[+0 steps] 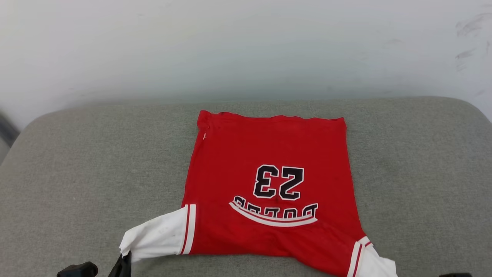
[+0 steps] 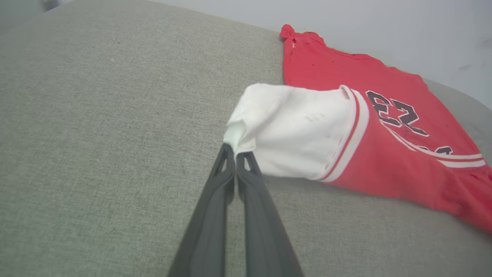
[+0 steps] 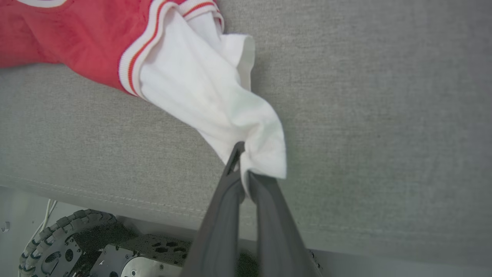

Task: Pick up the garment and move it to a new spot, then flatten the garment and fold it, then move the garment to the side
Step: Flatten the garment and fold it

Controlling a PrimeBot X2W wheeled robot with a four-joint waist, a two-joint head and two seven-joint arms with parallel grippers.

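Note:
The garment (image 1: 269, 154), a red jersey with black numerals, lies flat on the grey cushion with its hem toward the wall and its white sleeves toward me. My left gripper (image 1: 123, 257) is shut on the tip of the left white sleeve (image 2: 296, 130), lifting it slightly; in the left wrist view the gripper (image 2: 235, 150) pinches the sleeve's corner. My right gripper (image 3: 243, 169) is shut on the end of the right white sleeve (image 3: 207, 92), near the cushion's front edge. In the head view the right sleeve (image 1: 374, 263) runs off the bottom edge.
The grey cushion (image 1: 77, 173) stretches wide on both sides of the garment, with a pale wall (image 1: 246, 46) behind it. Below the cushion's front edge, the right wrist view shows the robot's base and a curved cable chain.

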